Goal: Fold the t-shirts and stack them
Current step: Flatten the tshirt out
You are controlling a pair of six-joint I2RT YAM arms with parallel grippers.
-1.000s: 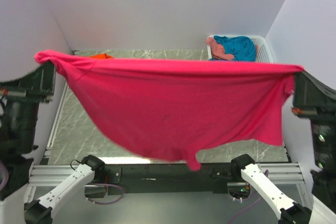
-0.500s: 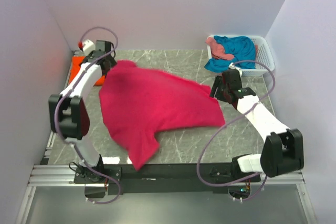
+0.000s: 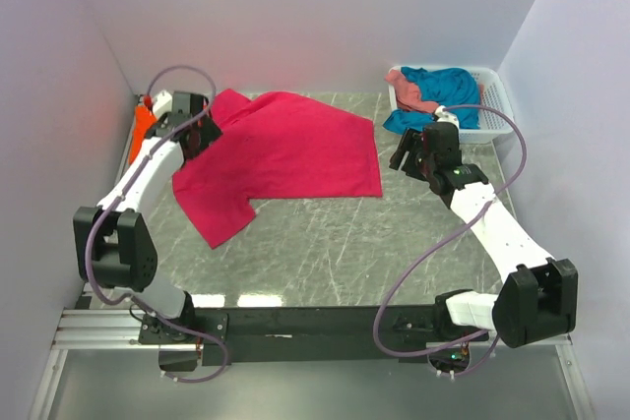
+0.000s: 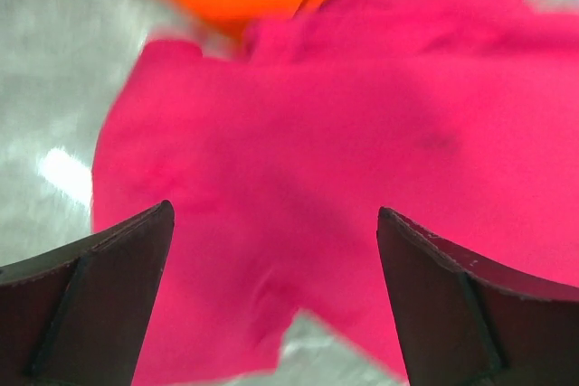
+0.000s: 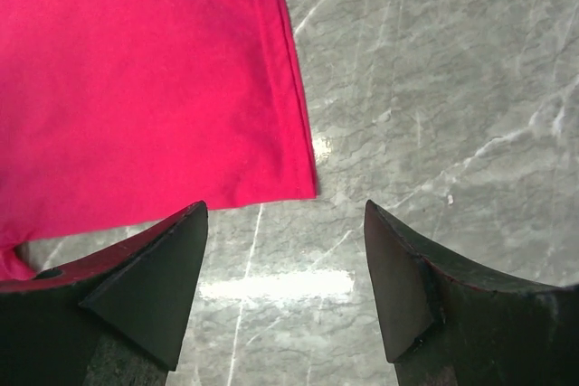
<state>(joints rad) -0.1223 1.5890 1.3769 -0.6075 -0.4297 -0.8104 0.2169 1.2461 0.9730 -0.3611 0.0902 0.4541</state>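
Top view, table centre = dial hub.

- Magenta t-shirt (image 3: 281, 150): spread on the table (image 3: 413, 243) at approx 10–11 o'clock, mostly flat. One sleeve sticks out toward 7 o'clock. Far-left corner rumpled under the L arm.
- Left gripper (image 4: 273, 212): jaws fully apart, nothing between them. Hovers over the shirt's rumpled corner, fabric directly below. Contact w/ cloth: none.
- Right gripper (image 5: 283, 205): jaws wide, holding nothing. Sits just off the shirt's near-right hem corner, which lies at 7 o'clock of the fingertips. Bare marble underneath.
- Orange t-shirt (image 3: 144, 117): at the table's 10 o'clock edge, partly under the magenta one. Judged to be the stack base.
- Basket (image 3: 497, 95) at 1–2 o'clock w/ teal t-shirt (image 3: 448, 86) + salmon t-shirt (image 3: 411, 90) bundled inside, unfolded.

Reading: shirt laid out flat so the folds come clean; grippers sit at opposite corners, handy for re-grasping. Folding not yet begun.
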